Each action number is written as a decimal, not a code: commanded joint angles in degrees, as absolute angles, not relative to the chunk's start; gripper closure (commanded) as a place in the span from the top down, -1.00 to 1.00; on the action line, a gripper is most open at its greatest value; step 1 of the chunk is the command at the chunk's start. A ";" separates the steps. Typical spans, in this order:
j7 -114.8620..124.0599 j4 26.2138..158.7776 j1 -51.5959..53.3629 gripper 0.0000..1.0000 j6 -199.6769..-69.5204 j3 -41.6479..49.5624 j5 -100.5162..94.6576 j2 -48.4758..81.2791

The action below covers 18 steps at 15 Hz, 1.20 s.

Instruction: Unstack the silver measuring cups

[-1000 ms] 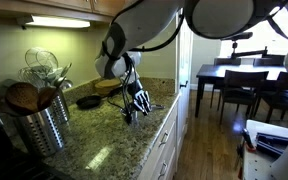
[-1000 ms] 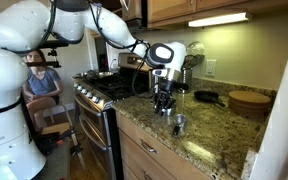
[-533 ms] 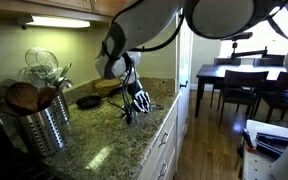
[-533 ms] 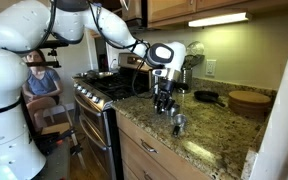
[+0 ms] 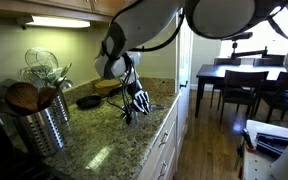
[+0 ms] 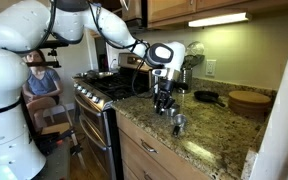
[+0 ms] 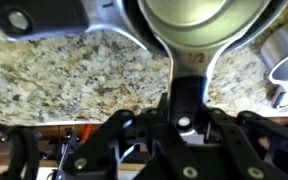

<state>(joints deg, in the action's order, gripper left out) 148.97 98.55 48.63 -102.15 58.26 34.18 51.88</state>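
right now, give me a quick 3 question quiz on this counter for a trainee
1. True or false: in the wrist view, the gripper has the handle of a measuring cup between its fingers.
2. In an exterior view, which sits nearest the front edge of the counter? A) loose silver cup B) black pan C) a toaster
3. Fill in: the ribbed steel canister holds ____.
Key: 1 true; 2 A; 3 utensils
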 commanded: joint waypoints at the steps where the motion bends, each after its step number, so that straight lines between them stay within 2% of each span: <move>1: 148.97 99.54 50.15 0.09 -103.24 60.28 35.01 51.85; 7: 148.97 98.81 50.22 0.87 -103.09 61.36 34.93 52.03; 8: 148.97 98.64 50.16 0.95 -103.10 61.35 35.01 52.13; 9: 148.97 98.49 50.08 1.00 -103.05 61.30 34.99 52.14; 18: 148.97 98.19 49.93 1.00 -103.36 61.13 35.30 52.37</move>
